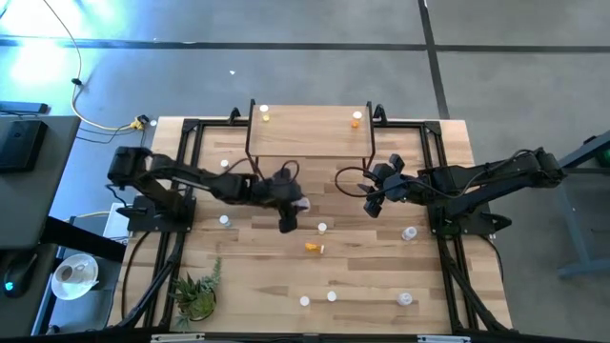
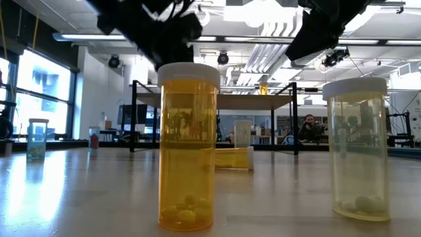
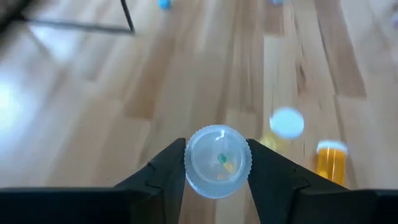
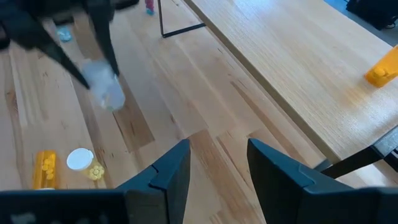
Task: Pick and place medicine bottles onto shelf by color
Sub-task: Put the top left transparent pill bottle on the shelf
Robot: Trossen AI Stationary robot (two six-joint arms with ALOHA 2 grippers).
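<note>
On the worktop (image 1: 248,276) left of centre, the left gripper (image 1: 290,211) hangs just in front of the shelf (image 1: 310,135), its two fingers clamped on a clear medicine bottle (image 3: 217,160). The bottle sits squarely between the fingers and is seen end-on in the left wrist view, with a few pills inside. Below and slightly right of that gripper, an orange bottle (image 1: 314,248) lies on its side on the worktop, and a white-capped bottle (image 1: 322,228) stands upright close beside it.

Behind the left gripper, two bottles stand on the shelf: a yellowish one (image 1: 265,116) at its left end and an orange one (image 1: 356,119) at its right end.

Farther right, the right gripper (image 4: 217,152) hovers by the shelf's right front leg, fingers parted with nothing between them.

Counted from above: one bottle held, two on the shelf, and eight on the worktop. One of the eight lies flat; the other seven are upright. Of these, two are left of the left gripper, one is below the right gripper, and three are along the near edge.
</note>
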